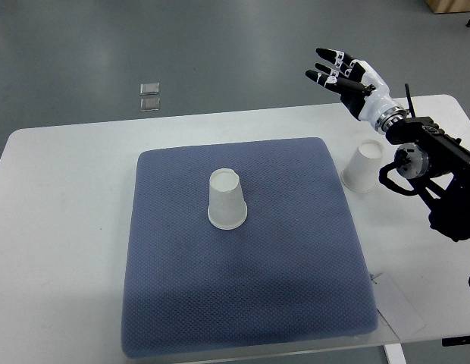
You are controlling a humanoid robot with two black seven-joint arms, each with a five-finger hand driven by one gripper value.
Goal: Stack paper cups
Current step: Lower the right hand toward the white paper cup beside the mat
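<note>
A white paper cup stands upside down near the middle of the blue mat. A second white paper cup stands upside down on the white table just off the mat's right edge. My right hand is raised above the table's far edge, up and left of that second cup, with its black-tipped fingers spread and nothing in them. Its arm comes in from the right edge, passing close beside the second cup. The left arm does not show.
The white table carries the mat. A white paper tag lies at the mat's front right corner. Two small clear squares lie on the grey floor beyond the table's far edge.
</note>
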